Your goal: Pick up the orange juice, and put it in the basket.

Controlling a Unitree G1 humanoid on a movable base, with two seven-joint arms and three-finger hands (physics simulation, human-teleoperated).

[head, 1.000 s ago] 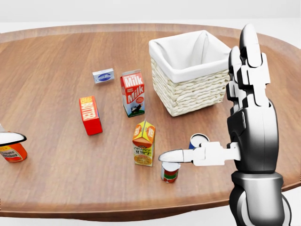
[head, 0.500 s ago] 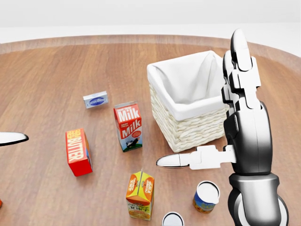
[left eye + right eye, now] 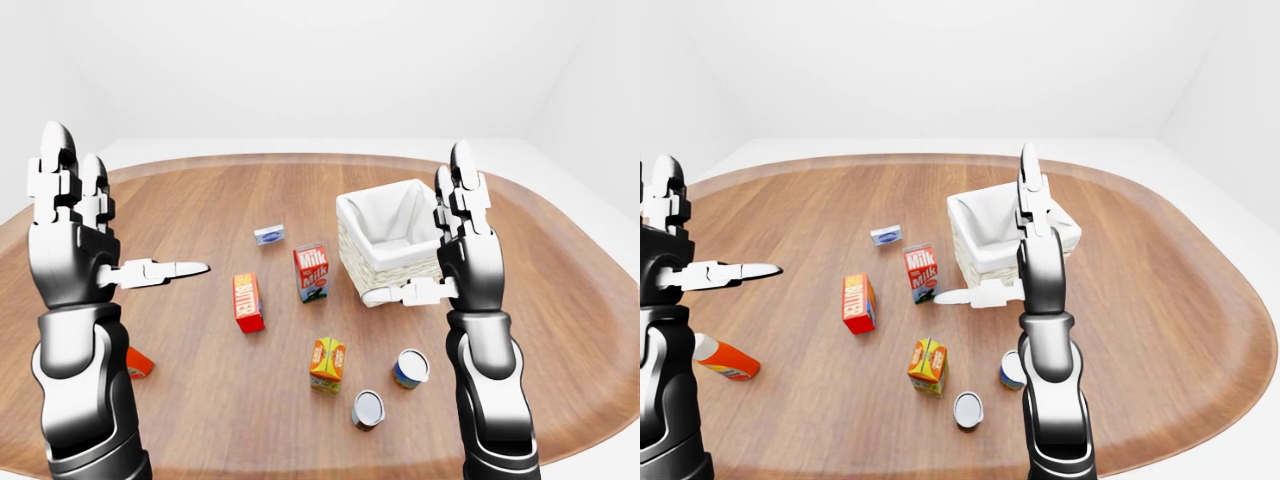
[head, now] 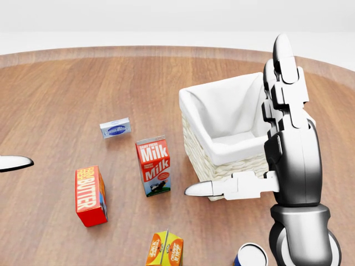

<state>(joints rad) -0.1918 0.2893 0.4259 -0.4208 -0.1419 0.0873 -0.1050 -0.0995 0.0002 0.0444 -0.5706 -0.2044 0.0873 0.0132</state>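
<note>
I logged both hands raised, palms upright, holding nothing. Left hand (image 3: 75, 250): fingers spread, thumb pointing toward 3 o'clock, above the table's (image 3: 560, 290) left edge. An orange bottle (image 3: 728, 360) lay on its side below that arm. Moving right in the left-eye view: the butter box (image 3: 247, 302), a small blue packet (image 3: 268, 235) at 12 o'clock from it, then the milk carton (image 3: 312, 271). The orange juice (image 3: 327, 364) stood upright at 6 o'clock from the milk, untouched and well apart from either hand. Two cans, one silver-topped (image 3: 367, 409) and one blue (image 3: 410, 368), sat just right of it. The lined wicker basket (image 3: 385, 240) stood at 1 o'clock from the juice. Right hand (image 3: 462, 255): fingers spread, thumb pointing toward 9 o'clock.
</note>
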